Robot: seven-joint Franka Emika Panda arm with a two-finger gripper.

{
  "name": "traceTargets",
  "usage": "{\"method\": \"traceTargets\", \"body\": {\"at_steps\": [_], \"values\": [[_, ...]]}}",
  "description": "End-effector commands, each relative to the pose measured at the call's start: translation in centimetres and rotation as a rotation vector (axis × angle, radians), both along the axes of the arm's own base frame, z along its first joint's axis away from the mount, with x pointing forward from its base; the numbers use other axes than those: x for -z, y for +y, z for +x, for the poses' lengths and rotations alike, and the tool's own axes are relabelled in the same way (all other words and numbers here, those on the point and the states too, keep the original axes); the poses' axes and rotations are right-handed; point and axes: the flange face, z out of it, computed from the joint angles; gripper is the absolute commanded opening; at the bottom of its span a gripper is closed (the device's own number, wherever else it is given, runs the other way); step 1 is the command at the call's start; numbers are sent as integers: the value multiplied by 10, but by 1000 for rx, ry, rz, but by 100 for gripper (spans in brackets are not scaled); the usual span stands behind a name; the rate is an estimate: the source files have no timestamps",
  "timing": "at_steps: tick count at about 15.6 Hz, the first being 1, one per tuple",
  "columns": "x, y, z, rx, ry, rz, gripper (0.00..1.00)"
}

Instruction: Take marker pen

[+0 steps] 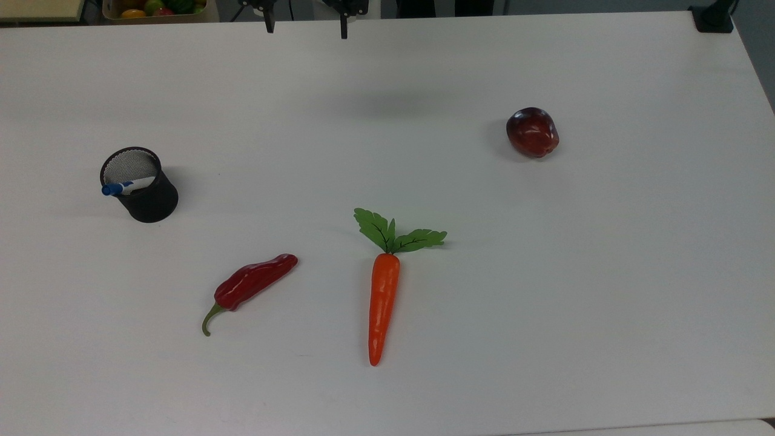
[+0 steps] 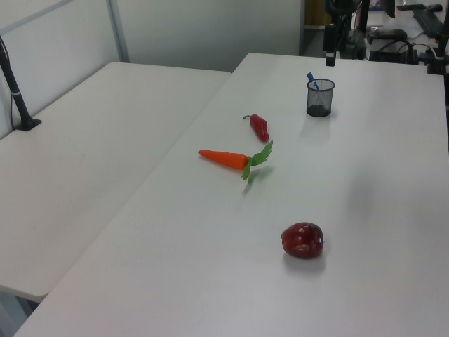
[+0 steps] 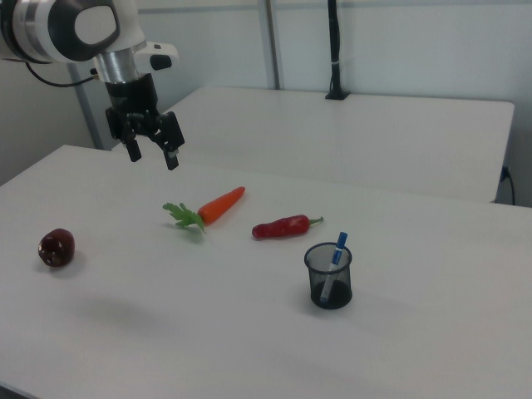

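While seen in top view, marker pen (image 1: pixel 128 186) leaning inside black mesh cup (image 1: pixel 148 197), blue cap over rim | left view: cup (image 2: pixel 320 98) beyond chilli (image 2: pixel 259 127) and carrot (image 2: pixel 224 159) | right view: gripper (image 3: pixel 152 153) high above table (image 3: pixel 249 332), fingers spread, holding nothing, well apart from pen (image 3: pixel 334 266)

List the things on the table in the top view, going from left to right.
Black mesh cup with the marker pen standing in it → red chili pepper → carrot → dark red apple.
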Motion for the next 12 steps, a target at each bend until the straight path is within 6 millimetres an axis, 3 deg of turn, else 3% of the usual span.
{"method": "traceTargets", "body": {"at_steps": [1, 12], "values": [[0, 1, -8, -14, 24, 20, 100], [1, -4, -9, -15, 41, 19, 100]]}}
